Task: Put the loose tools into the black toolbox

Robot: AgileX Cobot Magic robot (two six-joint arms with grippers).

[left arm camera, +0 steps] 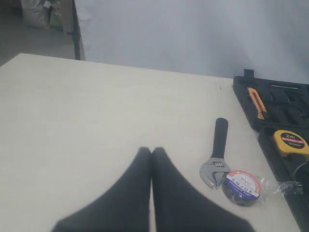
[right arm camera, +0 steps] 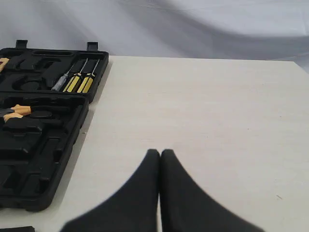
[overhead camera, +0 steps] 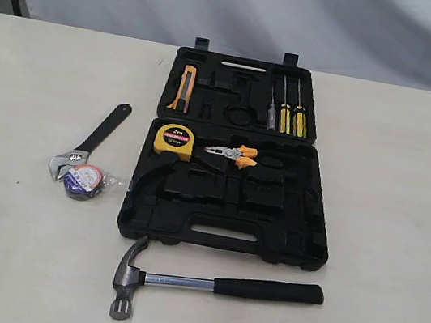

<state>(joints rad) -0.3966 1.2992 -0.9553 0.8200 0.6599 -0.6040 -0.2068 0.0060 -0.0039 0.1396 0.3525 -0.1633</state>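
Note:
The black toolbox lies open in the middle of the table. In front of it rests the claw hammer, head to the left. To the box's left lies the adjustable wrench, its jaws touching the wrapped tape roll. The left wrist view shows the wrench and the tape roll beside my left gripper, which is shut and empty. My right gripper is shut and empty over bare table, to the side of the toolbox. Neither gripper appears in the exterior view.
Inside the box sit a yellow tape measure, orange-handled pliers, a utility knife and three screwdrivers. A grey backdrop hangs behind the table's far edge. Bare table spreads left and right of the box.

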